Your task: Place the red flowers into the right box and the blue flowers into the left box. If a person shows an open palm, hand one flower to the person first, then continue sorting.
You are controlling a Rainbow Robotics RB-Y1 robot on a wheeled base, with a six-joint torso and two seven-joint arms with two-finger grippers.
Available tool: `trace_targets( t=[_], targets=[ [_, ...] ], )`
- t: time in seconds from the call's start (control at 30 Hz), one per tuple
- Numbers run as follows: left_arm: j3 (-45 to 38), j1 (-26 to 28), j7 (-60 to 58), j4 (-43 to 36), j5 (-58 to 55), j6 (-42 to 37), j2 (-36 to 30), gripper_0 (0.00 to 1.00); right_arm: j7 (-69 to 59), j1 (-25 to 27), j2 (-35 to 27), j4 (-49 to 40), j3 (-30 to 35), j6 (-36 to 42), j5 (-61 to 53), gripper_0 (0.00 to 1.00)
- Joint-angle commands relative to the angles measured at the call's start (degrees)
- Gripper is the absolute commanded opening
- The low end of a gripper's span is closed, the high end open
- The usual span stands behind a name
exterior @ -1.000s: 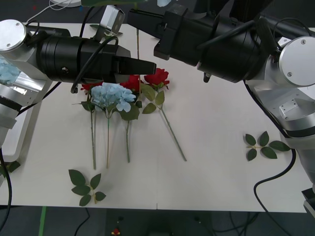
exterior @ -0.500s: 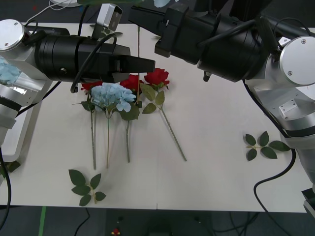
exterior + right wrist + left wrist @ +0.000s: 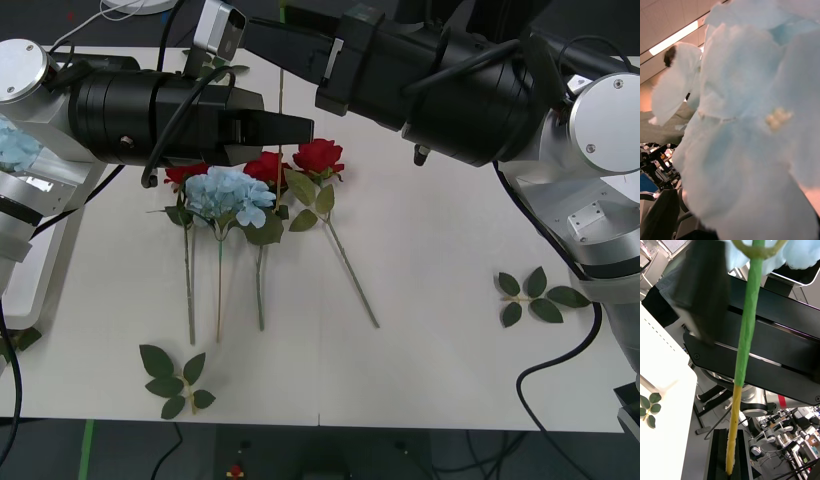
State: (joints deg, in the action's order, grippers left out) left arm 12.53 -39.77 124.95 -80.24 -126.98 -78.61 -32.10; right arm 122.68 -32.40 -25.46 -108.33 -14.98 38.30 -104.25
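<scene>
Blue flower (image 3: 730, 131) has risen slightly with both arms above the roses (image 3: 318, 155), its stem pinched in your closed left gripper (image 3: 300, 127); you cannot tell the right gripper's (image 3: 262, 33) hold, so the left box (image 3: 45, 265) probably comes next.

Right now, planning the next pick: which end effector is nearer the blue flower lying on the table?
Left. The left end effector, shut on a raised stem, sits just above that blue flower; the right end effector is higher and farther back.
</scene>
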Motion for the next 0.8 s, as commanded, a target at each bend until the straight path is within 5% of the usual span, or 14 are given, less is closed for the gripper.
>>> trace_targets(
  t=[0.03, 0.37, 0.8],
  targets=[
    [0.39, 0.75, 2.49, -0.27, -1.08, 0.65, -2.18, 0.0, 1.07, -1.96, -2.49, -1.27, -0.4, 0.9, -2.36, 1.0],
    [0.39, 0.75, 2.49, -0.27, -1.08, 0.65, -2.18, 0.0, -3.15, 1.99, -11.28, -1.27, 4.0, 8.37, -2.8, 1.0],
    [0.22, 1.63, 3.37, 0.52, -4.07, 0.91, -4.81, 0.0, -18.97, 7.79, -20.07, -1.36, 10.85, 22.61, 11.53, 1.0]
  ],
)
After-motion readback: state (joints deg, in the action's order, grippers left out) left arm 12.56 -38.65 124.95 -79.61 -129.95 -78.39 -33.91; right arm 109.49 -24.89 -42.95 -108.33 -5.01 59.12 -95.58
